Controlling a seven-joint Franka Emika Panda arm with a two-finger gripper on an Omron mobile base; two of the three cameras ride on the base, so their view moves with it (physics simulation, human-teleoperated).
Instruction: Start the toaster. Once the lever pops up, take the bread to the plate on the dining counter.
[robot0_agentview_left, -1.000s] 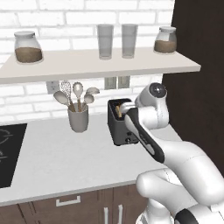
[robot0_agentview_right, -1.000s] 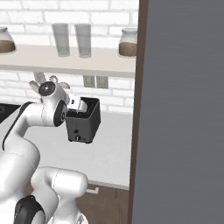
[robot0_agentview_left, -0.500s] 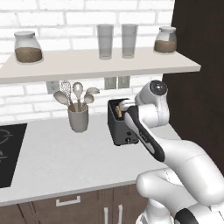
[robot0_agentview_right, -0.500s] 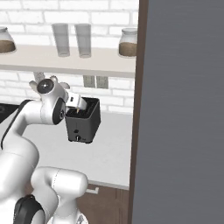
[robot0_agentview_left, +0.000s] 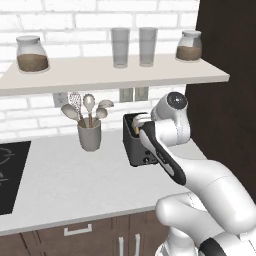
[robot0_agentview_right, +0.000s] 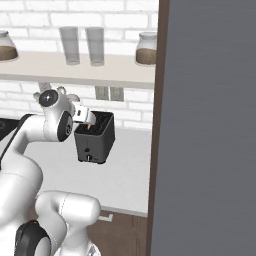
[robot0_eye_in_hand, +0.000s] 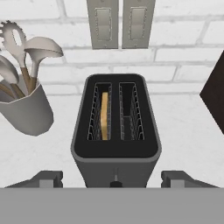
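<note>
The dark toaster (robot0_eye_in_hand: 116, 151) stands on the white worktop against the brick wall, seen from above in the hand view. A bread slice (robot0_eye_in_hand: 104, 116) sits on edge, deep in its left slot; the right slot holds nothing. A small dark tab, the lever (robot0_eye_in_hand: 115, 183), peeks out at the top of the front face. My gripper (robot0_eye_in_hand: 114, 180) hovers over the toaster's front edge, open, with its fingertips (robot0_eye_in_hand: 46, 179) spread wider than the toaster. From the base, the toaster (robot0_agentview_left: 136, 146) (robot0_agentview_right: 95, 137) has my hand (robot0_agentview_right: 82, 114) just above it, and its pale knob (robot0_agentview_right: 89, 157) shows.
A grey utensil crock (robot0_agentview_left: 90, 136) stands left of the toaster. A shelf (robot0_agentview_left: 115, 72) with jars and glasses runs overhead. A black cooktop (robot0_agentview_left: 10, 172) lies at the far left. A tall dark cabinet (robot0_agentview_left: 227, 85) closes the right side. Wall outlets (robot0_eye_in_hand: 120, 22) sit behind the toaster.
The arm has shifted only slightly above the toaster. Toaster and bread stay as they were.
</note>
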